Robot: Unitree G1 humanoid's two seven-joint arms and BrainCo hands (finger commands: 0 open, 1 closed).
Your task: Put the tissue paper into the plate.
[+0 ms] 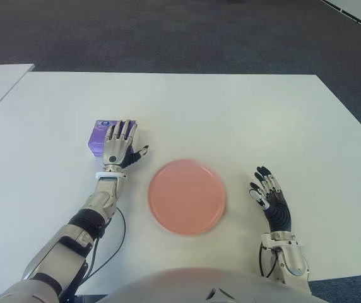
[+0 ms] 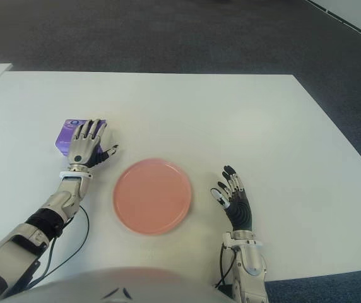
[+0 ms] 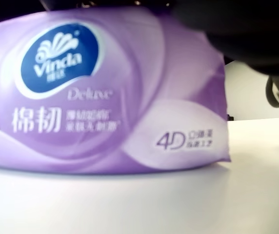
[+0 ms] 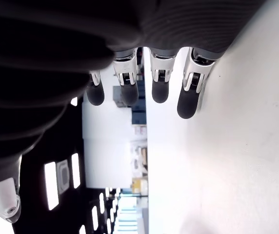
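Left hand (image 1: 118, 144) is lying over the purple tissue pack (image 1: 97, 136), fingers spread, not clamped, readying a grasp on the pack; right hand (image 1: 272, 201) is idling open beside it.

Left hand (image 1: 118, 145) covers most of the purple tissue pack (image 1: 96, 136) in the eye views, its fingers are not gripping, the left wrist view cuts the pack off at its edge, and the plate (image 1: 187, 197) rim reads blurred.

The tissue pack (image 1: 100, 137) lies on the table (image 1: 231, 113), left of and behind the plate (image 1: 187, 197).
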